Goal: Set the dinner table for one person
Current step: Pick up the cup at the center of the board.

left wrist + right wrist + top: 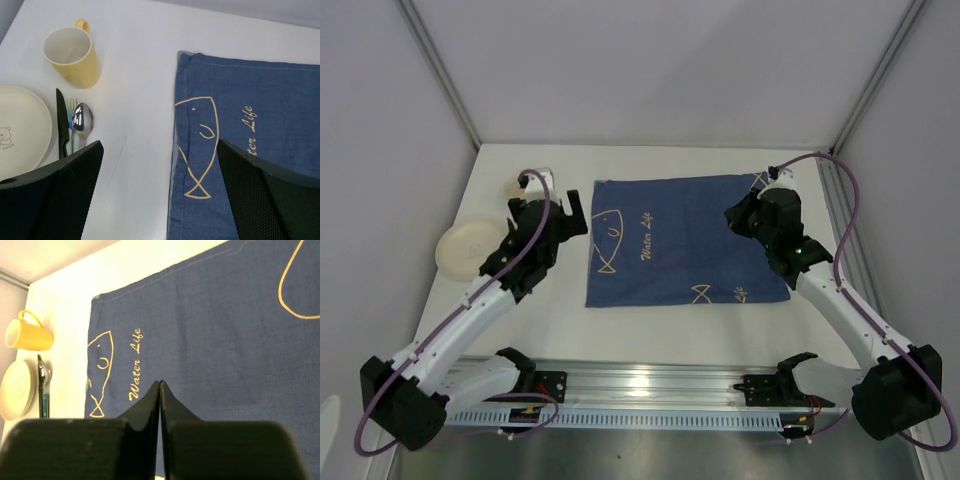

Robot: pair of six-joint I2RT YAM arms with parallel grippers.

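The table spans beneath all, blue cloth flat at its centre; the wide-open, empty left gripper should likely pinch the plate by its rim clear of the cutlery, with the right gripper, closed on nothing, standing aside

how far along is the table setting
Done: the blue cloth lies flat on the dinner table. In hand: nothing; left gripper open, right gripper shut above the cloth, both empty. To do: plate, mug, knife, fork and spoon sit beside the cloth, none on it yet.
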